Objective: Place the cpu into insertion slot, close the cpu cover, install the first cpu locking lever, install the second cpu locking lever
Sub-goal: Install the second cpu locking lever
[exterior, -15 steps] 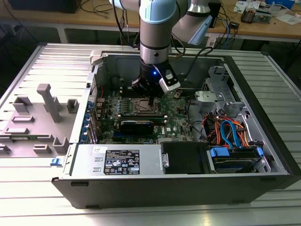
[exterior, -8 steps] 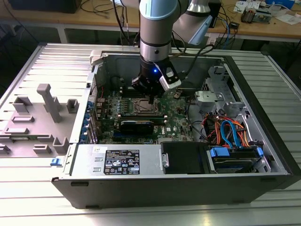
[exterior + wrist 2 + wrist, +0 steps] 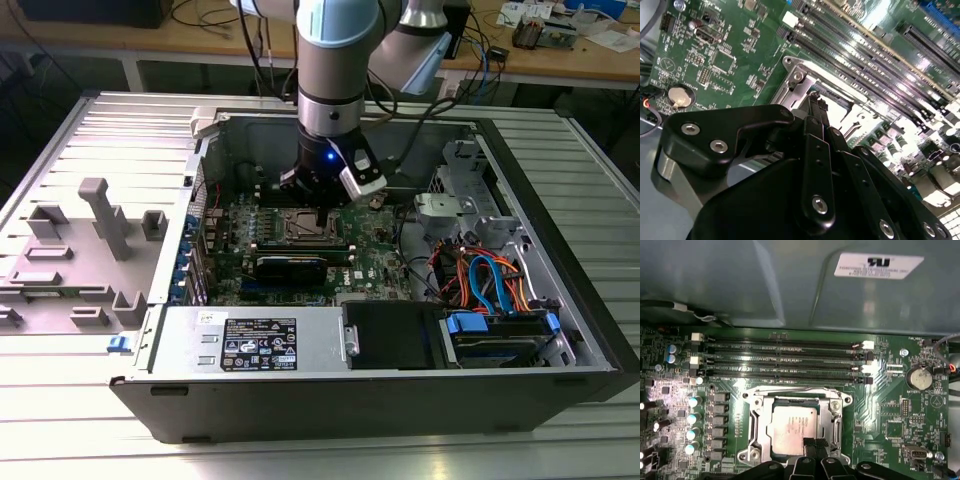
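Observation:
The cpu (image 3: 789, 427), a small silver-grey square chip, lies flat in the insertion slot (image 3: 751, 454) on the green motherboard. The cpu cover (image 3: 758, 420), a thin metal frame, lies down around the chip, which shows through its window. My gripper (image 3: 813, 444) hovers just above the chip's near edge, fingers together and empty. In the second wrist view my gripper (image 3: 815, 97) points at the cover's silvery metal (image 3: 800, 82). In the exterior view my gripper (image 3: 318, 205) hangs over the insertion slot (image 3: 298, 228) inside the open computer case. I cannot tell the locking levers from the frame's edges.
Long black memory slots (image 3: 785, 360) run beside the socket. A coin cell (image 3: 919, 379) and capacitors (image 3: 692, 417) sit on either side. A black card (image 3: 290, 268), the power supply (image 3: 250, 342), a cable bundle (image 3: 480, 275) and the case walls (image 3: 205, 150) surround the board. A grey plastic shroud (image 3: 80, 250) lies on the table.

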Controlling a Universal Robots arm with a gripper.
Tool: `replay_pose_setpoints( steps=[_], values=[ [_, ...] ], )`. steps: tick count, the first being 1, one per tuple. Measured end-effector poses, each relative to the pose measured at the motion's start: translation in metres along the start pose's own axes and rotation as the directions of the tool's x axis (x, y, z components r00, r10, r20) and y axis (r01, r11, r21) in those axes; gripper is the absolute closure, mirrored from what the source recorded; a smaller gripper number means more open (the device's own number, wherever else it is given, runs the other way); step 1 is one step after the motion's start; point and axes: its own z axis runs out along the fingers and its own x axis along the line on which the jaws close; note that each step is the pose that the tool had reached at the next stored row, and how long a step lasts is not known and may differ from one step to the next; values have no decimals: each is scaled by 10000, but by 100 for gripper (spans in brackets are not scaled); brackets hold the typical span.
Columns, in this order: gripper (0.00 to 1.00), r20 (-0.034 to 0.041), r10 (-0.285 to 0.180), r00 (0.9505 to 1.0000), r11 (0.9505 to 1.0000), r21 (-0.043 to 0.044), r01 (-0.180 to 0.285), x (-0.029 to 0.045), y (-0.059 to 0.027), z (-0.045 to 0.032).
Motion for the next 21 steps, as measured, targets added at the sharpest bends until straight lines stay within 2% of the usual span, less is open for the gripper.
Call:
replay_pose_setpoints(
  steps=[17,21],
  values=[
    [89,0,0,10000,10000,1,0,1,-14,-1],
    [89,1,0,10000,10000,0,0,0,-17,-58]
  ],
)
